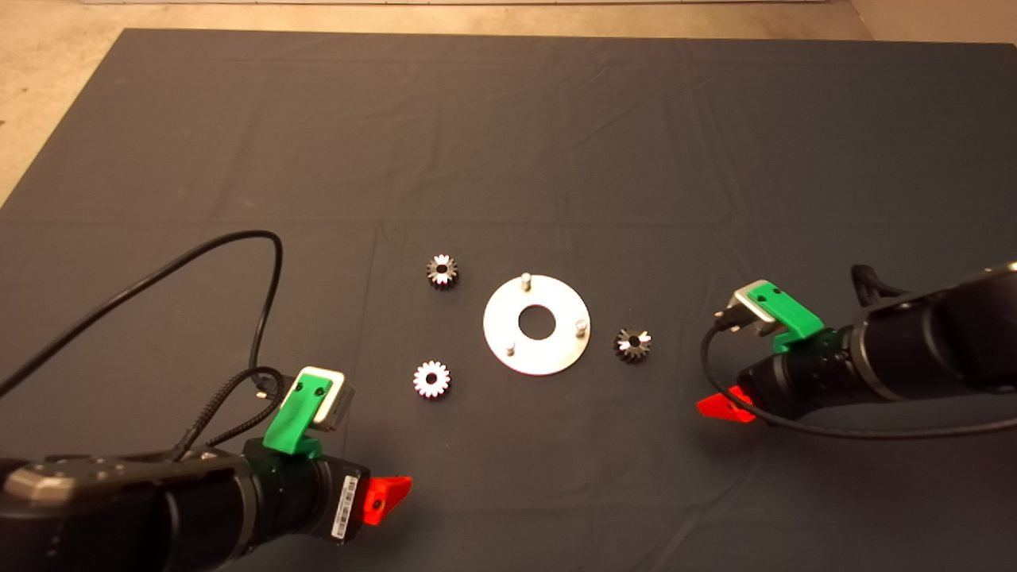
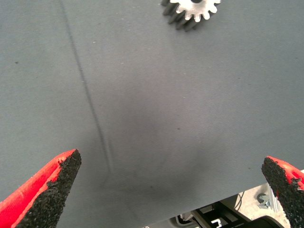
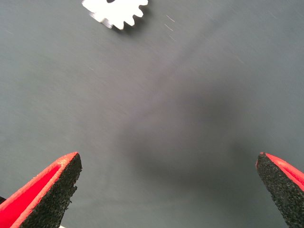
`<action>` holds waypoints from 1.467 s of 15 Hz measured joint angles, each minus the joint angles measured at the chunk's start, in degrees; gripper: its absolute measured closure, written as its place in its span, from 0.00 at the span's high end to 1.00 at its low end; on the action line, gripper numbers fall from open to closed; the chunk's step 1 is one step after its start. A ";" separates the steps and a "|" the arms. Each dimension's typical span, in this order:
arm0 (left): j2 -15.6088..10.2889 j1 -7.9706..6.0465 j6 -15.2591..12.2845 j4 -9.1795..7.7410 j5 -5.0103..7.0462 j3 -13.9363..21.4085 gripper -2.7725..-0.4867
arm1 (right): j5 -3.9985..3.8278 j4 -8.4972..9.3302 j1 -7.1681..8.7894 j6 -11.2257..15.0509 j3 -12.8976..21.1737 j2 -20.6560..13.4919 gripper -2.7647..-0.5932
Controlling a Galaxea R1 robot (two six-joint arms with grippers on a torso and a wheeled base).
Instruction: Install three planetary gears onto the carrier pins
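Silver disc [image 1: 537, 324] lies flat on the dark mat [image 1: 508, 143] covering the desk, its three carrier pins [image 1: 525, 279] upright and bare. Three planetary gears lie loose around the disc: one [image 1: 442, 271] at its upper left, one [image 1: 431, 379] at its lower left, one [image 1: 632, 344] just to its right. Left end effector [image 1: 389, 496] reaches in low, below-left of the disc, fingers [image 2: 45, 192] spread wide, empty. Barcode label on its wrist, unreadable. Right end effector [image 1: 727, 407] hovers right of the disc, fingers [image 3: 47, 192] likewise released.
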 joint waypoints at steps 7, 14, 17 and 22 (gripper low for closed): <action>0.30 0.00 0.00 0.00 0.01 0.00 0.99 | 0.18 0.00 -0.02 -0.84 -3.17 4.23 0.99; 0.78 0.00 -0.04 0.00 0.02 0.00 0.99 | 0.24 -0.02 -0.05 -4.45 -7.24 7.38 0.99; 0.95 0.00 -0.15 0.00 0.00 0.00 0.99 | 0.27 -0.04 -0.09 -5.34 -9.71 8.59 0.99; 0.95 0.00 -0.19 0.00 0.02 0.00 0.99 | 0.84 -0.06 -1.77 -6.48 -12.45 11.04 0.99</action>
